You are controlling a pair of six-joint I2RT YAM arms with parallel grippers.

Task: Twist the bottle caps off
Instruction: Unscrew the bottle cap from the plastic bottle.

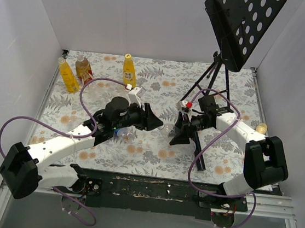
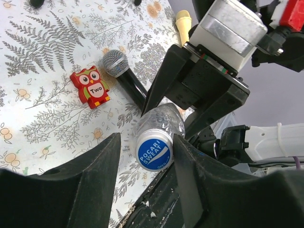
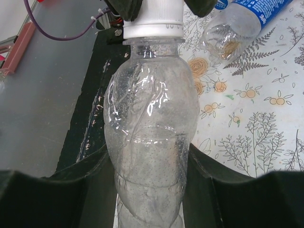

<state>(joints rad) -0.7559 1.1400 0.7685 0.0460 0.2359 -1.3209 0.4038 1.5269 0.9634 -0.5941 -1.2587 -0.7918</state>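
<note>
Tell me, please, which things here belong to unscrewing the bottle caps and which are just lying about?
Job: clear plastic bottle, its blue-topped white screw cap, two yellow juice bottles, squat brown bottle, blue-labelled clear bottle.
Lying about: red owl block, black microphone, black music stand.

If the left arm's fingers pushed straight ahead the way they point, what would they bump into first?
The blue-topped cap on the clear bottle, sitting right between the left fingers; beyond it, the right arm's fingers hold that bottle.
</note>
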